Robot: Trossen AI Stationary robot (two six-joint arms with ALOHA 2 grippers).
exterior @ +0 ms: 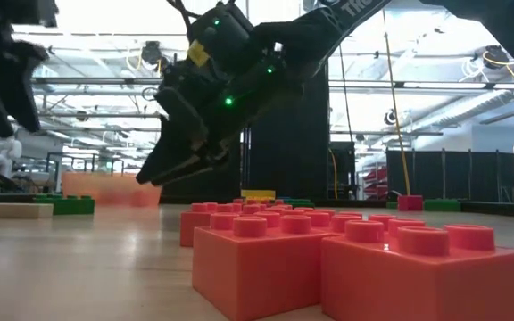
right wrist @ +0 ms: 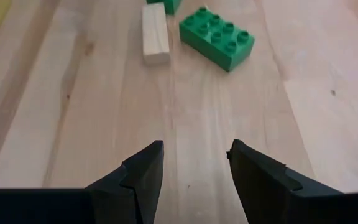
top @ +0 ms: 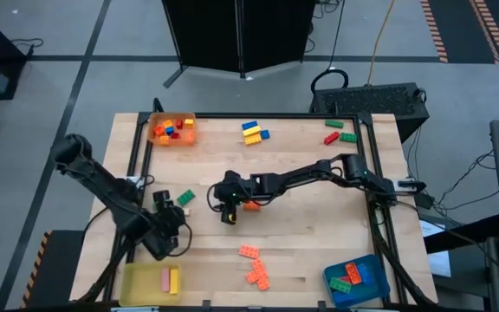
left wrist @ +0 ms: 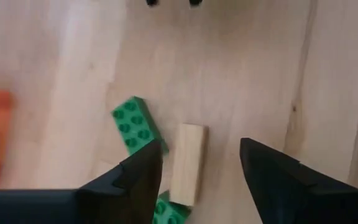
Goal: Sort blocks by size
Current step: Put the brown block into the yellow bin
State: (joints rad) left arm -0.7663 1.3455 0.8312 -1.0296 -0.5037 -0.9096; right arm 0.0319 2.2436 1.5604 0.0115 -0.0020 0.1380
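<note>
Green studded blocks (left wrist: 134, 124) beside a pale plain wooden block (left wrist: 187, 163); orange (top: 173, 130), yellow (top: 150, 285) and blue trays (top: 358, 282)

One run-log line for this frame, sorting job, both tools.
left tool: open, empty, above wooden block by green block | right tool: open, empty, mid-table | yellow tray: two blocks in

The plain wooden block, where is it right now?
In the high view the plain wooden block lies left of the table's centre, beside the green bricks, just under the left gripper; the left wrist view shows it between that gripper's open fingers.
</note>
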